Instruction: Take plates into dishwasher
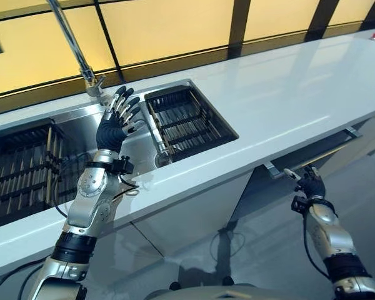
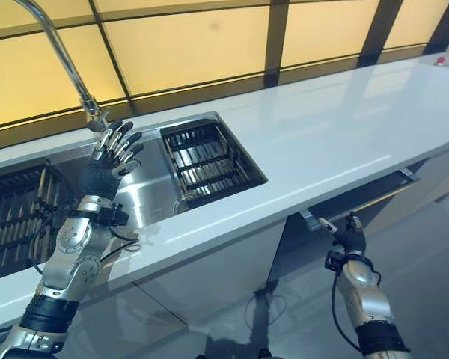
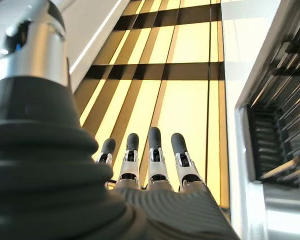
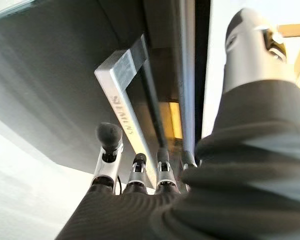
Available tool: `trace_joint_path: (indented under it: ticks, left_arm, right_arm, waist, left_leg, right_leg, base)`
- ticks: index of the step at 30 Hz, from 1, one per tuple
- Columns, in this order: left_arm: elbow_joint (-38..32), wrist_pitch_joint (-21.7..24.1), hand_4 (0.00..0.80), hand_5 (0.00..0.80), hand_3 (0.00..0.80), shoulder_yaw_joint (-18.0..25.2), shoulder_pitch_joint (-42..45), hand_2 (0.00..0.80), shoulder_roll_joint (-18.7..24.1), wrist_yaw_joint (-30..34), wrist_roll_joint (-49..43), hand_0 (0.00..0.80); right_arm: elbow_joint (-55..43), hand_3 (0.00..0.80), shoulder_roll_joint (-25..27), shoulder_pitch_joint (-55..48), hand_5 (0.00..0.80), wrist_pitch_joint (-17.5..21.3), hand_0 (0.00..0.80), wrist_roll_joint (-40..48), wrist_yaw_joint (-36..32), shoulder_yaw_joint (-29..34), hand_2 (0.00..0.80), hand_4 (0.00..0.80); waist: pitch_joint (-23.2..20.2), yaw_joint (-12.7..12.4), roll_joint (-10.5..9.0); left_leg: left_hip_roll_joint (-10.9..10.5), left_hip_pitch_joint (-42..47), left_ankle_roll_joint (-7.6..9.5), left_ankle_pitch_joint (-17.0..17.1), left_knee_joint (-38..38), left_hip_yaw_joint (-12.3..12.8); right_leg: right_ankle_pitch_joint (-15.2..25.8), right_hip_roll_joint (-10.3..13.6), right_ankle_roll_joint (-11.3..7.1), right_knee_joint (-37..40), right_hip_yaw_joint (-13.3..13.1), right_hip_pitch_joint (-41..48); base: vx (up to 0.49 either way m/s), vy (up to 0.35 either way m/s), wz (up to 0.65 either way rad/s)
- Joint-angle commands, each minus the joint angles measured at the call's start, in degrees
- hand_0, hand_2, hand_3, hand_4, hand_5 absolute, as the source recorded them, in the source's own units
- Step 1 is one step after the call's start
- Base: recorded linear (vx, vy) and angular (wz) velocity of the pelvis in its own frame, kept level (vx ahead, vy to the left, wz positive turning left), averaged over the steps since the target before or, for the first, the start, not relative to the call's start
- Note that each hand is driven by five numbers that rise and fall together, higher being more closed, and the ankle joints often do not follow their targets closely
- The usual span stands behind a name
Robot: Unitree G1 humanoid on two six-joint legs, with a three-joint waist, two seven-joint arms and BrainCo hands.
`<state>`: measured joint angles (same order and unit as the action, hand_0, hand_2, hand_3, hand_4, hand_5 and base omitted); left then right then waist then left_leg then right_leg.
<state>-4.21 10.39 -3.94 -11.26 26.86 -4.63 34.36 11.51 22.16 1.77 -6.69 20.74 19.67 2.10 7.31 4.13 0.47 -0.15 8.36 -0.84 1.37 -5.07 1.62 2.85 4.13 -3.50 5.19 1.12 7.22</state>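
Racks of dark wire fill the sink's left basin (image 1: 22, 165) and, further right, a second rack (image 1: 187, 119) sits in the right basin – neither shows any plate, and no plate is visible in any view. Between the two racks the left hand (image 1: 115, 122) is raised above the steel sink (image 1: 81, 119), its fingers (image 3: 155, 150) straight and spread, holding nothing, just below the base of the tall faucet (image 1: 75, 47). To the right runs the white countertop (image 1: 287, 94). Under its front edge the dishwasher door (image 1: 312, 153) stands slightly ajar, and the right hand (image 1: 309, 183) is at the door's metal handle (image 4: 125, 110) – fingers extended up against the bar, not curled round it.
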Motion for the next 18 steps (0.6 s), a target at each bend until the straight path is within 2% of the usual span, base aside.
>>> trace_joint_path:
  ticks: [1,8,18]
  left_arm:
    - [-3.21,3.72,0.0,0.0,0.0,3.9,1.87,0.0,-0.64,-0.17,-4.4,0.0]
    - [-4.01,3.7,0.0,0.0,0.0,3.64,3.92,0.0,-1.33,-0.04,-3.25,0.0]
    - [-3.73,3.85,0.0,0.0,0.0,4.3,4.47,0.0,-1.39,2.39,-0.47,0.0]
  right_arm:
    - [-7.27,0.0,-0.38,-0.53,0.0,2.62,0.0,-10.35,3.08,0.76,0.0,0.0]
    - [-11.07,0.0,-0.41,-0.81,0.0,1.16,0.0,-15.62,6.27,-2.71,0.0,0.0]
    - [-10.31,0.0,-0.86,-1.07,0.0,0.06,0.0,-14.38,7.26,-3.93,0.0,0.0]
  waist:
    - [-2.48,0.95,-0.48]
    - [-3.47,0.51,-0.13]
    - [-4.09,0.09,0.08]
  left_leg:
    - [-2.23,-0.89,4.55,-3.15,0.07,2.89]
    - [-2.31,-0.95,4.63,-3.79,0.07,4.07]
    - [-2.2,-0.6,4.65,-4.0,0.07,4.19]
  right_leg:
    - [0.33,-4.26,1.8,-0.19,-1.06,-1.53]
    - [-0.17,-4.18,1.35,-0.19,-0.98,-1.92]
    - [-0.43,-3.84,1.02,-0.19,-0.26,-1.62]
  base:
    - [0.035,0.062,-0.08]
    - [-0.002,0.037,-0.08]
    - [0.0,0.0,0.0]
